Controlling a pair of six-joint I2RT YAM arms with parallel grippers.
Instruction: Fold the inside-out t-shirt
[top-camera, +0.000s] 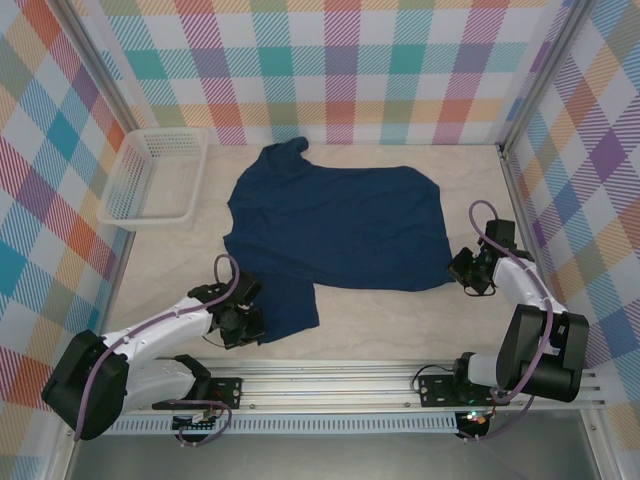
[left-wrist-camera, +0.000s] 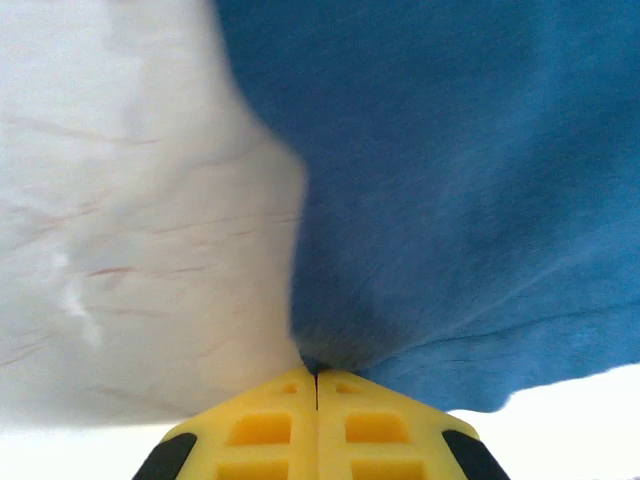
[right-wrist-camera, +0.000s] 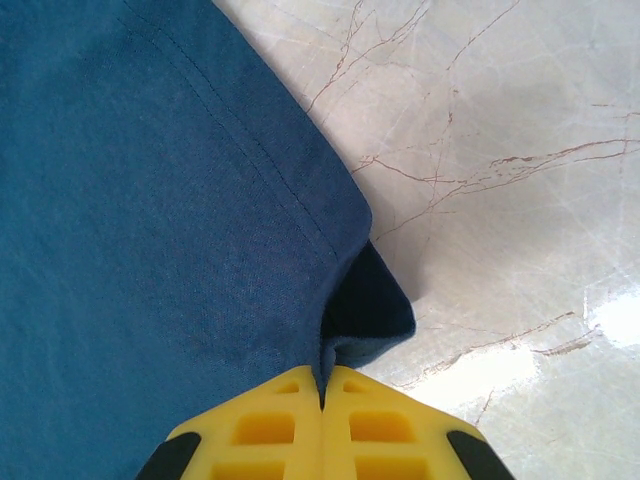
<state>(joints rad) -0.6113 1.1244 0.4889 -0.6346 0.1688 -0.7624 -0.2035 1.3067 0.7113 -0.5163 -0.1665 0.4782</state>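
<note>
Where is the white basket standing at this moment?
In the top external view the white mesh basket stands at the far left of the table, to the left of the navy t-shirt and a little apart from it.

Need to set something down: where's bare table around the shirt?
Bare table: between the t-shirt and the rail, and along the back wall behind it. Crowded by the basket and where left tool and right tool pinch its corners.

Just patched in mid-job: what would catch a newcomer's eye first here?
The dark navy t-shirt lies spread at centre. Both grippers are shut on it: the left gripper on its near-left flap, the right gripper on its right corner. A white mesh basket sits far left.
</note>
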